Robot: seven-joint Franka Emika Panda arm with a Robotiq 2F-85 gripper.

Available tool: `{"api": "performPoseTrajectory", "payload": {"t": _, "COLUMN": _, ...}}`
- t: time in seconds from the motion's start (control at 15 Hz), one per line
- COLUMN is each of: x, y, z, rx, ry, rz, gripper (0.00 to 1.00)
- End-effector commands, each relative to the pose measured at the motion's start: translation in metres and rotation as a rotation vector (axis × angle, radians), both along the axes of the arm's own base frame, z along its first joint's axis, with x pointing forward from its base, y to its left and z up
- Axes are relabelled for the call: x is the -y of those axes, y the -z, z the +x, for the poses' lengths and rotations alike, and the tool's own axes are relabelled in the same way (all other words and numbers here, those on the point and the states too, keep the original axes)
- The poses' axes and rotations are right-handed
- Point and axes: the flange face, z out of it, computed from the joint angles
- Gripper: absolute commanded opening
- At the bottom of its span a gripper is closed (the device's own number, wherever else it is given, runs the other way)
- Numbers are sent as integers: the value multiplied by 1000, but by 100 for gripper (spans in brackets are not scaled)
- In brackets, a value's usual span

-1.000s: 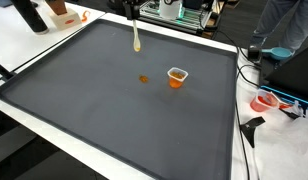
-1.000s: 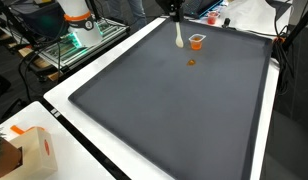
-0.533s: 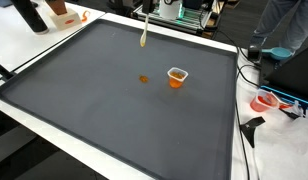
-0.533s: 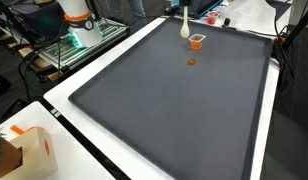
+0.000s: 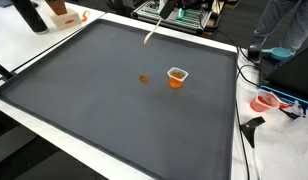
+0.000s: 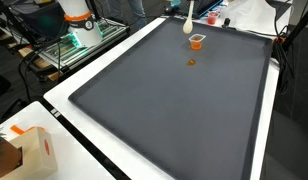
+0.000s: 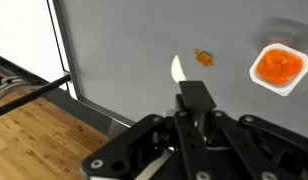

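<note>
In the wrist view my gripper [image 7: 192, 96] is shut on a pale spoon [image 7: 178, 70], whose bowl sticks out past the fingertips. Both exterior views show the spoon [image 5: 149, 38] [image 6: 188, 24] hanging high over the far edge of the dark grey mat [image 5: 104, 100] [image 6: 164, 110], with the gripper itself cut off at the top of the frame only in the second. On the mat stands a small clear plastic cup [image 5: 176, 77] [image 6: 196, 41] [image 7: 280, 68] with orange filling. A small orange blob [image 5: 144, 79] [image 6: 191, 63] [image 7: 204, 57] lies beside it. The spoon is well above both.
A white table border [image 6: 79, 85] rings the mat. A cardboard box [image 6: 34, 152] sits at a near corner. An equipment rack [image 5: 189, 14] stands behind the far edge, and a person in blue [image 5: 284, 30] beside it. A red and white object [image 5: 266, 102] lies off the mat.
The spoon has risen and drifted toward the far edge of the mat, tilting as it went. The cup and the blob have stayed where they were.
</note>
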Motion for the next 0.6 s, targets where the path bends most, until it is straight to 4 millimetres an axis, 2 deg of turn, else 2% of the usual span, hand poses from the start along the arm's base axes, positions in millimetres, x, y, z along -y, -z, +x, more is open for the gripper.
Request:
{"api": "performPoseTrajectory", "payload": {"t": 0.0, "x": -26, "y": 33, "z": 19, "rx": 29, "ry": 15, "rz": -135, "gripper": 3}}
{"api": "performPoseTrajectory", "payload": {"t": 0.2, "x": -42, "y": 58, "z": 30, "rx": 59, "ry": 34, "rz": -220, "gripper": 3}}
{"api": "performPoseTrajectory", "payload": {"t": 0.53, "x": -56, "y": 95, "z": 45, "rx": 73, "ry": 53, "rz": -310, "gripper": 3}}
